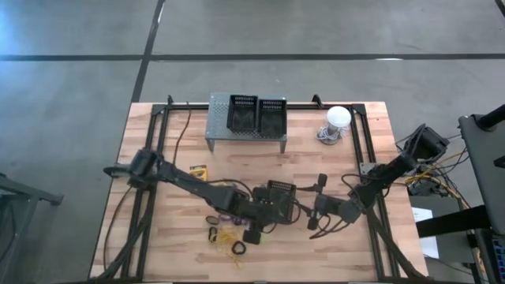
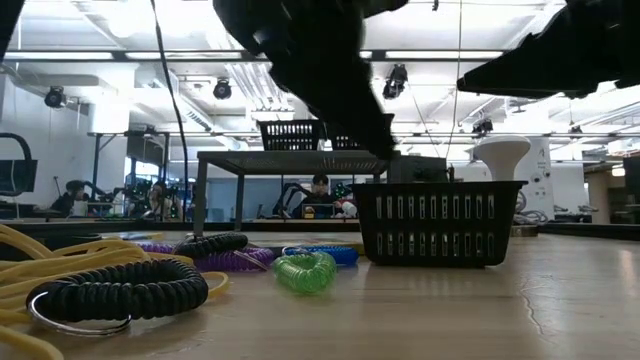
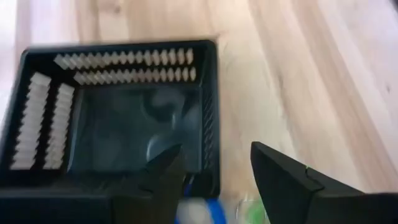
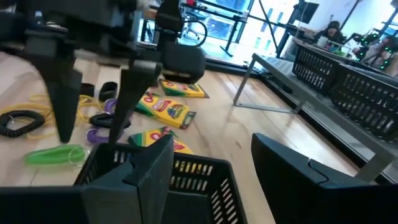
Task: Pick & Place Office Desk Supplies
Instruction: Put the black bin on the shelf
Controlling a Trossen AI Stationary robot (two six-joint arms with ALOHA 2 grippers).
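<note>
A black mesh basket [image 1: 281, 192] [image 2: 437, 222] [image 3: 118, 112] stands on the table's middle. Green [image 2: 306, 271] [image 4: 53, 154], blue [image 2: 320, 254], purple [image 2: 230, 258] and black [image 2: 115, 290] loops lie with thin yellow bands [image 2: 50, 265] at its near left. Three crayon boxes [image 4: 165, 109] lie flat left of the basket. My left gripper [image 1: 254, 229] [image 3: 214, 180] hangs open, fingers down, over the loops at the basket's near-left corner and touches nothing. My right gripper [image 1: 315, 204] [image 4: 211, 168] is open, level, just right of the basket.
Two more mesh baskets [image 1: 243, 113] [image 1: 273, 114] stand on the grey perforated stand [image 1: 217, 126] at the far edge. A white dome-shaped object [image 1: 338, 118] sits at the far right. Bare wood lies near the right front [image 2: 560, 300]. People sit in the room beyond.
</note>
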